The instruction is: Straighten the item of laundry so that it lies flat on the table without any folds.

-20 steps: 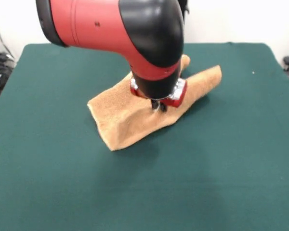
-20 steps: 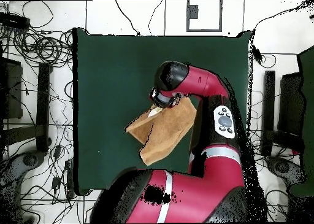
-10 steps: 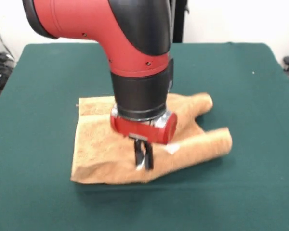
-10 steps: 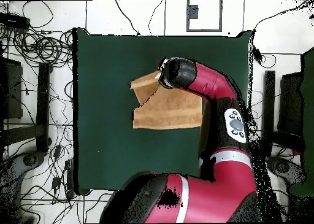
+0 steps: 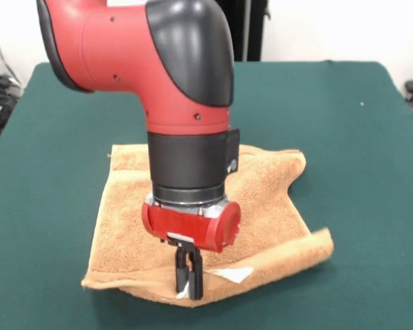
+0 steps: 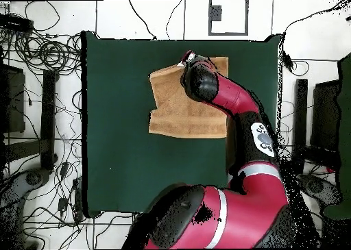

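The table (image 5: 372,117) is the biggest thing here, a wide green surface with bare cloth on every side of the towel (image 5: 261,206). The arm (image 5: 158,75) comes down over the middle of the picture and hides part of the fabric behind it. The towel lies mostly spread out, toward the table's edge away from the robot's base in the overhead view and roughly centred across it. In the front view its right corner lifts in a raised flap and the near edge looks doubled over. A white label (image 5: 233,274) shows at that near edge, just beside the hand (image 5: 188,278).

The hand's two dark fingers stand close together, pinching the towel's near edge.

Risks, as I judge them: if the hand lets go here, the doubled edge may stay folded under. Pulling further toward the near side could drag the whole towel rather than stretch it, since nothing pins the far edge. The raised right corner could flop back over itself.

Room is generous left and right. In the overhead view the towel's far border sits near the table's edge, so there is little slack that way.
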Controlling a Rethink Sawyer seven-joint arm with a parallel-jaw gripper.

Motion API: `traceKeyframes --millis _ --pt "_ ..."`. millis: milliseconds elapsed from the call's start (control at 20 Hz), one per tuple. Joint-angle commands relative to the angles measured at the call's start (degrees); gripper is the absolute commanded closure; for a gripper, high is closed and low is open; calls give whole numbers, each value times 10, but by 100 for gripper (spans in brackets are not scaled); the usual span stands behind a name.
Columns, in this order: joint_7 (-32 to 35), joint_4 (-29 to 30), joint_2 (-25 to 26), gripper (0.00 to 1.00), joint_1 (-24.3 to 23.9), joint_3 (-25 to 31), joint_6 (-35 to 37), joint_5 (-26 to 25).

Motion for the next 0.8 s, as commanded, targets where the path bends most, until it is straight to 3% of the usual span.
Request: traceKeyframes --millis 50,800 --pt "69 -19 69 100 47 -4 105 18" --pt "96 -81 97 100 108 -95 156 10"
